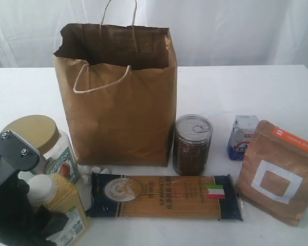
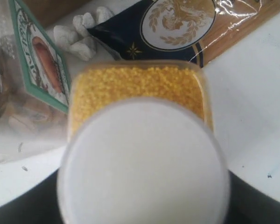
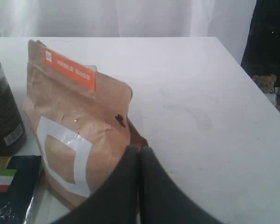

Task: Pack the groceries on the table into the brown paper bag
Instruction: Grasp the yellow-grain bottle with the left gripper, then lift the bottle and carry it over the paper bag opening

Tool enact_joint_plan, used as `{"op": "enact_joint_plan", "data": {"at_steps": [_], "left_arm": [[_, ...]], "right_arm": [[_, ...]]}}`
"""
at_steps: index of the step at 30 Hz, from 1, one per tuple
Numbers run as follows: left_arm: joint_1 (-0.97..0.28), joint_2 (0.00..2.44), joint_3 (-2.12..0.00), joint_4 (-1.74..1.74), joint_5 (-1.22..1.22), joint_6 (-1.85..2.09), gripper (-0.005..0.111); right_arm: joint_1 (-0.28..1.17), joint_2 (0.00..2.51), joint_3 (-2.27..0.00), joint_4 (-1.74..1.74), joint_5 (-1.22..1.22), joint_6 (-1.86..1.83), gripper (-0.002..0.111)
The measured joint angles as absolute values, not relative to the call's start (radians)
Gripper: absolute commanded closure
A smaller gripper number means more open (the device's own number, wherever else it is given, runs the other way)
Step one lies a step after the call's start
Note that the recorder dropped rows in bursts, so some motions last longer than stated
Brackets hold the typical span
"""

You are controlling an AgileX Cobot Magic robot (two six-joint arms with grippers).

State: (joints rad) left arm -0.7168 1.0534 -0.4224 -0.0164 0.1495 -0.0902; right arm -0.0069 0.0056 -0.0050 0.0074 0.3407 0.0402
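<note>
partly, the white-capped jar [image 1: 59,197] sits hidden behind the left gripper [image 1: 41,219].

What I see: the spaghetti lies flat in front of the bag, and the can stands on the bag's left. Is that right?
Not quite. The can stands on the right of the bag, not its left, as the exterior view shows. The spaghetti does lie flat in front of the bag.
</note>
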Motion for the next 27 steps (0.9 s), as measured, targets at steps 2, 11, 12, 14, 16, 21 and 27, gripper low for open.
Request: {"op": "enact_joint_plan", "data": {"at_steps": [2, 11, 12, 14, 16, 21, 27], "left_arm": [[-0.717, 1.053, -0.422, -0.01, 0.152, -0.092, 0.107], [-0.717, 0.993, -0.51, -0.03, 0.373, -0.138, 0.107], [-0.717, 0.974, -0.548, -0.032, 0.401, -0.145, 0.107], [-0.717, 0.939, -0.603, -0.032, 0.437, -0.147, 0.107], [-0.717, 0.905, -0.673, -0.032, 0.459, -0.147, 0.107], [-0.717, 0.837, -0.833, 0.0, 0.469, -0.147, 0.107], [-0.717, 0.797, -0.981, 0.123, 0.439, -0.147, 0.107]], "right_arm": [[-0.007, 0.006, -0.005, 0.007, 0.341, 0.04, 0.108], [-0.007, 0.006, -0.005, 0.007, 0.341, 0.04, 0.108], [-0.007, 0.006, -0.005, 0.007, 0.341, 0.04, 0.108], [-0.007, 0.006, -0.005, 0.007, 0.341, 0.04, 0.108], [-0.007, 0.006, -0.005, 0.007, 0.341, 0.04, 0.108], [-0.007, 0.006, -0.005, 0.007, 0.341, 0.04, 0.108], [-0.007, 0.006, -0.005, 0.007, 0.341, 0.04, 0.108]]}}
